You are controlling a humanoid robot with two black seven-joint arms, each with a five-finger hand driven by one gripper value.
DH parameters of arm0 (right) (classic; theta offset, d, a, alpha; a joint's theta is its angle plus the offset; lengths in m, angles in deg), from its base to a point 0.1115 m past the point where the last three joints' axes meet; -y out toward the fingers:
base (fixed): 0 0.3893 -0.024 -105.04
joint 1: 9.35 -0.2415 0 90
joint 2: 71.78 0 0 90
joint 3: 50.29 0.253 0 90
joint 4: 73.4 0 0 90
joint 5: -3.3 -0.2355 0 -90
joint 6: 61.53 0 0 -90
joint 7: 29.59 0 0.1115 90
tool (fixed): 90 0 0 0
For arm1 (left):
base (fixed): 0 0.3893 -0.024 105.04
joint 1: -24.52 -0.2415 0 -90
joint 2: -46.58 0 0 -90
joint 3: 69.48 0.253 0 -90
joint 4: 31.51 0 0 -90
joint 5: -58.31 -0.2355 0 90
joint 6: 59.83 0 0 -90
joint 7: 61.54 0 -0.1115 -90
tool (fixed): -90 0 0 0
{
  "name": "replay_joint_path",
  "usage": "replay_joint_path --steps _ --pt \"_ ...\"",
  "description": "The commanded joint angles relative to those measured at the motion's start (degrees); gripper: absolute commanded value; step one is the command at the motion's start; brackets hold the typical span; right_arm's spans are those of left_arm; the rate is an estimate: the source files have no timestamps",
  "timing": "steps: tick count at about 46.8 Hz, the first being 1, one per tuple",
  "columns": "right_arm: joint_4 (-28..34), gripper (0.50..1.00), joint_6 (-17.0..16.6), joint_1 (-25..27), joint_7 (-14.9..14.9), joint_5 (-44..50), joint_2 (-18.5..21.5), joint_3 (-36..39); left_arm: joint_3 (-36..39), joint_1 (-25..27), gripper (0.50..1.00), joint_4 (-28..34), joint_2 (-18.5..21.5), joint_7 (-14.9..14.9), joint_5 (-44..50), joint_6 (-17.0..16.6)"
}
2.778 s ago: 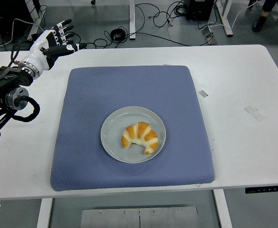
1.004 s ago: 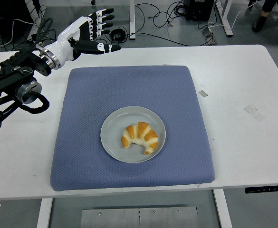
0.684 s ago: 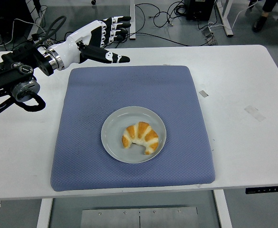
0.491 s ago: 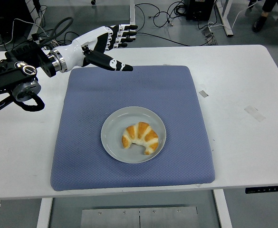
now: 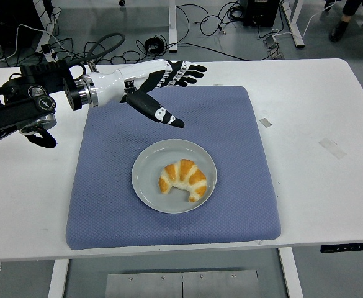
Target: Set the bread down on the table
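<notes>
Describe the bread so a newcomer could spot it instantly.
A blue mat covers the middle of the white table. Near its centre sits a round grey plate, and on it lies the bread: a curved golden croissant with pale stripes, the only food in sight.

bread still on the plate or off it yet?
On the plate. The croissant lies on the grey plate on the blue mat; the left hand is above the mat, fingers spread, not touching it.
</notes>
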Motion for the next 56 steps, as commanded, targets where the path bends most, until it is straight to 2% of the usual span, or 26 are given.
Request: replay_joint_path --steps 1,14,31,56 --pt "0.0 1.0 0.0 0.0 0.0 0.0 0.0 0.0 1.9 1.0 0.971 0.1 0.0 0.1 -1.0 0.4" --pt "0.0 1.0 0.0 0.0 0.0 0.0 0.0 0.0 10.2 4.4 0.969 0.2 -0.6 0.0 -2.9 0.9" --pt "0.0 1.0 0.0 0.0 0.0 0.0 0.0 0.0 15.0 7.5 0.969 2.6 -1.1 0.2 -5.7 4.6" --pt "0.0 1.0 0.0 0.0 0.0 0.0 0.0 0.0 16.9 6.0 0.969 1.5 -4.1 0.3 -5.7 2.9"
